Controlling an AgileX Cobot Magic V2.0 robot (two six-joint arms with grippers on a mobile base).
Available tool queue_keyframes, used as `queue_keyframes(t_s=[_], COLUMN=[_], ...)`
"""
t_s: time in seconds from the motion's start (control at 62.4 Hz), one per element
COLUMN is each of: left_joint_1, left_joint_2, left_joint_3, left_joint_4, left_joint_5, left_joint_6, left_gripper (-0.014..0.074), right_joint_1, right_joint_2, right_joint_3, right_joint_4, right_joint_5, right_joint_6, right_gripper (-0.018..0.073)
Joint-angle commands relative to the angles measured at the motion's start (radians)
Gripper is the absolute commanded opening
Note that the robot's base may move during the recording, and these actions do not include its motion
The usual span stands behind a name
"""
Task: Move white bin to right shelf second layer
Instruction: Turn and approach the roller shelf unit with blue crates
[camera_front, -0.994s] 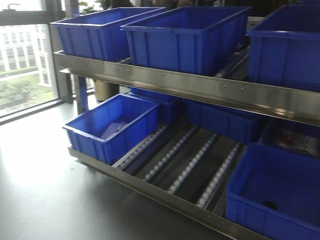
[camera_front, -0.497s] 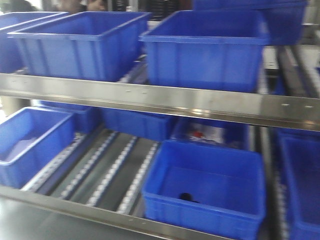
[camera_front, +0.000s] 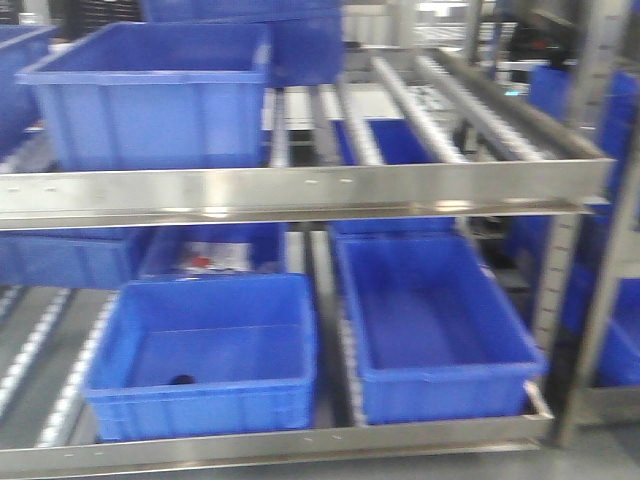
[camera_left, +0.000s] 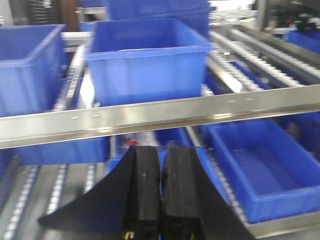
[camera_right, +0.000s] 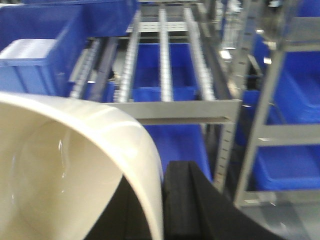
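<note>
The right wrist view shows the white bin (camera_right: 65, 170) at the lower left, its rim wall clamped between the black fingers of the right gripper (camera_right: 161, 210). The bin is held in front of the right shelf second layer (camera_right: 165, 75), not on it. The roller rails there are bare behind the front bar (camera_right: 175, 111). The left gripper (camera_left: 160, 185) has its fingers pressed together and holds nothing. Blue crates (camera_front: 200, 350) stand on the level below.

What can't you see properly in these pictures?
Front view: small dark thing inside the left blue crate, too small and blurred.
Front view: red-and-white item behind that crate, blurred and partly hidden by its wall.
Right wrist view: white bin, mostly cut off by the frame edges.
</note>
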Motion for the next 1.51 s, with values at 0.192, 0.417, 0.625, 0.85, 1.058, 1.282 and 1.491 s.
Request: queue_keyframes(t_s=[0.192,0.417,0.625,0.85,1.058,1.282,1.491], left_joint_1=[-0.007,-0.007,-0.007,-0.007,-0.007,-0.007,-0.007], left_joint_2=[-0.014,-0.014,-0.014,-0.014,-0.014,-0.014,-0.014], left_joint_3=[0.037,0.037,0.037,0.037,0.037,0.037,0.037], left_joint_4=[-0.005,-0.005,-0.005,-0.005,-0.005,-0.005,-0.005], left_joint_5=[-0.085,-0.085,-0.085,-0.085,-0.085,-0.085,-0.085], left_joint_6=[-0.004,-0.004,-0.004,-0.004,-0.004,-0.004,-0.004], left_gripper=[0.0085,0.0085,0.0085,0.0085,0.0085,0.0085,0.0085], right_joint_1=[-0.005,-0.005,-0.005,-0.005,-0.005,-0.005,-0.005], right_joint_2=[0.009,0.009,0.007,0.006,0.008,0.008,0.008], right_joint_3=[-0.032,-0.032,-0.032,-0.032,-0.032,-0.032,-0.032], right_joint_4=[0.001,0.001,0.001,0.001,0.001,0.001,0.001], right_joint_5=[-0.113,-0.113,-0.113,-0.113,-0.113,-0.113,-0.113], right_joint_6=[0.001,0.001,0.001,0.001,0.001,0.001,0.001], right_gripper=[0.0056,0.0056,0.0056,0.0056,0.0056,0.0056,0.0056])
